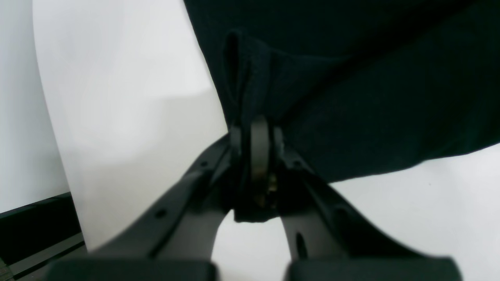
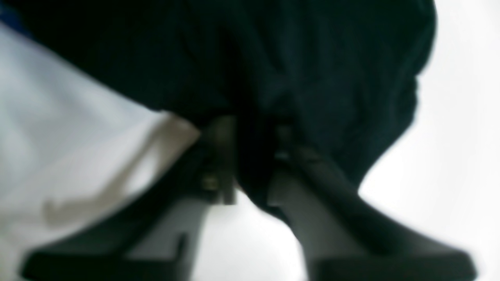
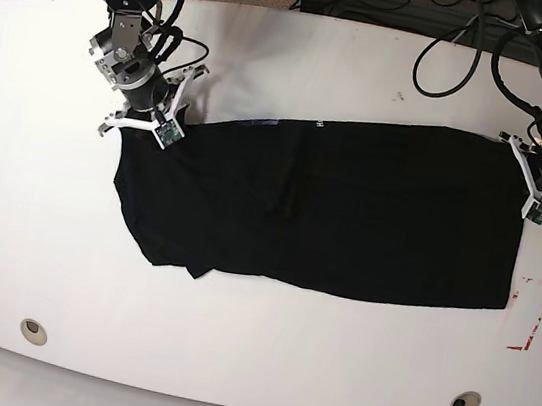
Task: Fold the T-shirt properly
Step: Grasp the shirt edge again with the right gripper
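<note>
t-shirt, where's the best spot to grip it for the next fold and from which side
Probably the two far corners of the black cloth T-shirt, approached from the table's far edge: it lies in a wide flat band. The left end effector already pinches its corner; the right end effector is still closing.

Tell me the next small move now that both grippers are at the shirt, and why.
Probably let go with the right gripper and move it away, while the left stays put. The left gripper is shut and the right gripper still closing, each on a far corner of the T-shirt, which lies spread flat on the table.
</note>
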